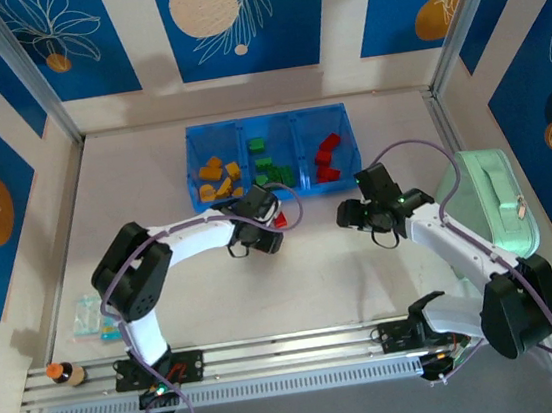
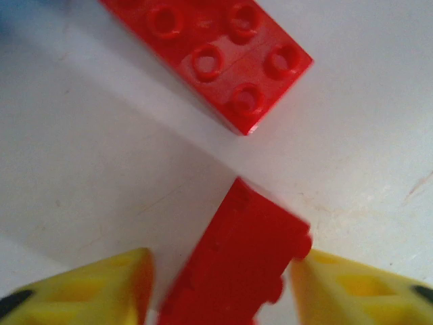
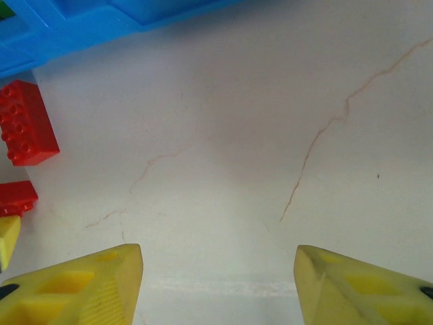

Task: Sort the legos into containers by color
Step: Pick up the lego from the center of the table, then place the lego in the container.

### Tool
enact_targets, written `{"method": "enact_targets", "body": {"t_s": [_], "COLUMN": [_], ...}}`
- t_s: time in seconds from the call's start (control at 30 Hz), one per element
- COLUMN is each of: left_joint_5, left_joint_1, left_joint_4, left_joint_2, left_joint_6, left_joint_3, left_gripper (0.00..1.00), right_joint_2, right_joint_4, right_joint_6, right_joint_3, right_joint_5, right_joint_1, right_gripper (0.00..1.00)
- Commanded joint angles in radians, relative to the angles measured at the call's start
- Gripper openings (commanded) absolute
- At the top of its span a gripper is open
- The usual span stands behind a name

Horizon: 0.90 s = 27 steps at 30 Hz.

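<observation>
A tilted red lego lies between the yellow fingers of my left gripper, which is closing on its sides just above the table. A second red lego lies flat just beyond it. From above, the left gripper is just in front of the blue containers, with red at its tip. The three compartments hold orange-yellow legos, green legos and red legos. My right gripper stands open over bare table, to the right of both loose red legos.
A pale mint-green case lies at the right beside the right arm. A small clear packet and an orange-capped bottle sit at the near left. A metal rail runs along the front edge.
</observation>
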Motion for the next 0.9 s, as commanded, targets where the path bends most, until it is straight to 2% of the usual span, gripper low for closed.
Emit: {"method": "enact_targets", "body": {"t_s": [0.0,0.07,0.17,0.3,0.43,0.57,0.67,0.87], "left_joint_5": [-0.048,-0.071,-0.067,-0.006,0.050,0.056,0.056,0.043], "left_joint_1": [-0.037,-0.054,-0.069,-0.070,-0.070,-0.066,-0.063,-0.043], "left_joint_4": [-0.074,-0.102,-0.113,-0.084,-0.101,-0.181,-0.246,-0.421], "left_joint_2": [0.031,0.044,0.032,-0.029,-0.028,0.072,0.171,0.457], "left_joint_6": [0.022,0.017,-0.008,-0.037,-0.029,0.015,0.041,0.064], "left_joint_3": [0.057,0.081,0.104,0.132,0.257,0.484,0.682,1.146], "left_gripper": [0.41,0.31,0.22,0.20,0.20,0.20,0.21,0.23], "right_joint_2": [-0.042,-0.065,-0.107,-0.160,-0.201,-0.222,-0.225,-0.275], "right_joint_4": [0.029,0.031,0.029,-0.001,-0.008,0.009,-0.026,-0.081], "right_joint_6": [0.034,0.043,0.056,0.072,0.087,0.111,0.118,0.128], "right_joint_3": [-0.048,-0.071,-0.104,-0.134,-0.171,-0.200,-0.193,-0.186], "right_joint_5": [-0.029,-0.022,-0.011,0.016,0.007,-0.045,-0.009,-0.002], "right_joint_1": [-0.001,-0.005,-0.011,-0.024,-0.029,-0.001,0.036,0.048], "right_gripper": [0.61,0.60,0.59,0.56,0.56,0.53,0.53,0.53]}}
